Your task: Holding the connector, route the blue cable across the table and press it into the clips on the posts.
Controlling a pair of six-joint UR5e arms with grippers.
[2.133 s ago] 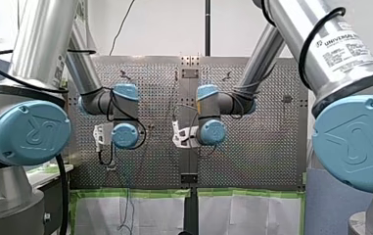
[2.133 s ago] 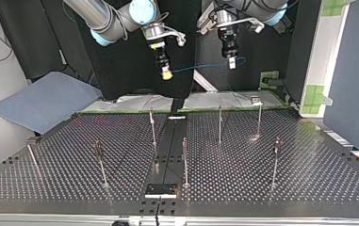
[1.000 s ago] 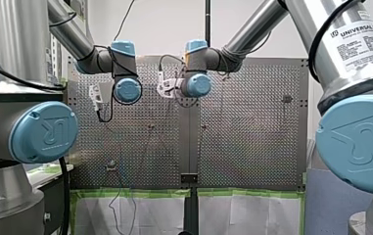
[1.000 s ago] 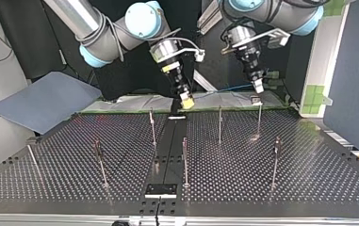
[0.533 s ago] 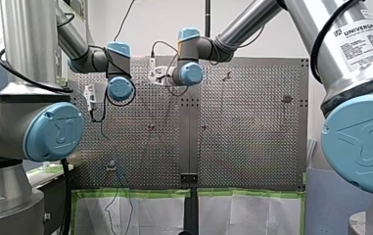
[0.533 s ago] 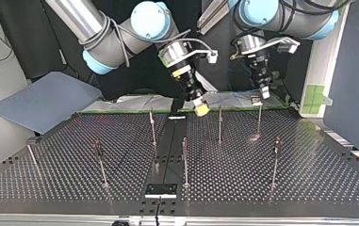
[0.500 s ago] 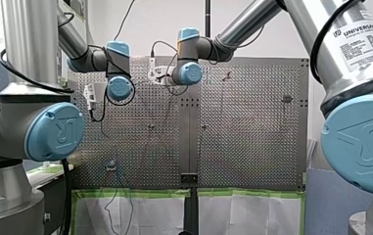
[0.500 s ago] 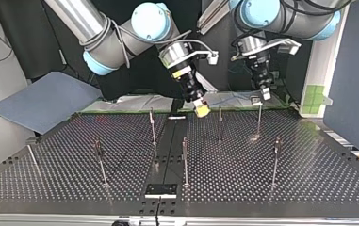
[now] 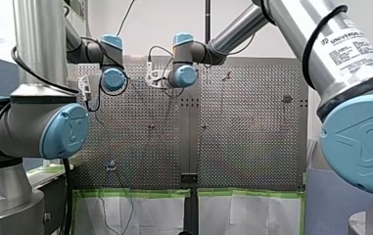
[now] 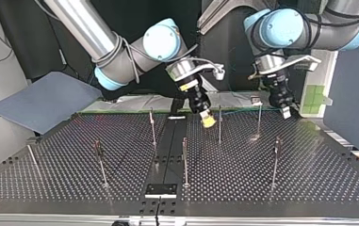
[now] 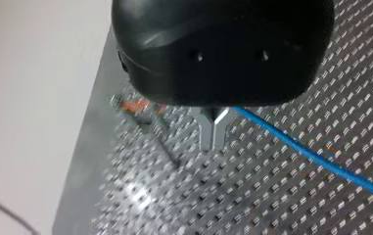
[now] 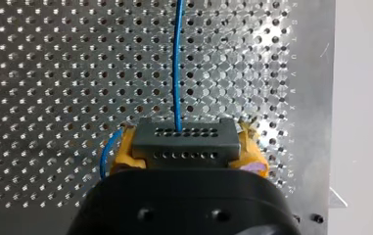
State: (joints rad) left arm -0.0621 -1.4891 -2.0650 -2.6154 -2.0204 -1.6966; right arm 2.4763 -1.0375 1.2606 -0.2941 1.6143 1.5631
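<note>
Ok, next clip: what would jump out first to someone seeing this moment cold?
Two grippers low over the perforated table, at its rear edge in the top view: my right gripper, yellow-padded, beside a thin post near the middle, and my left gripper further to that view's right. Then the blue cable, running straight out from the grey connector clamped between my right gripper's pads in its wrist view.

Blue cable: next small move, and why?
Probably ease my left gripper toward the clip on the post beside it, bringing the blue cable level with it for pressing in. Its fingers pinch the cable near that post, my right gripper holds the connector, and no clip visibly holds the span between them.
</note>
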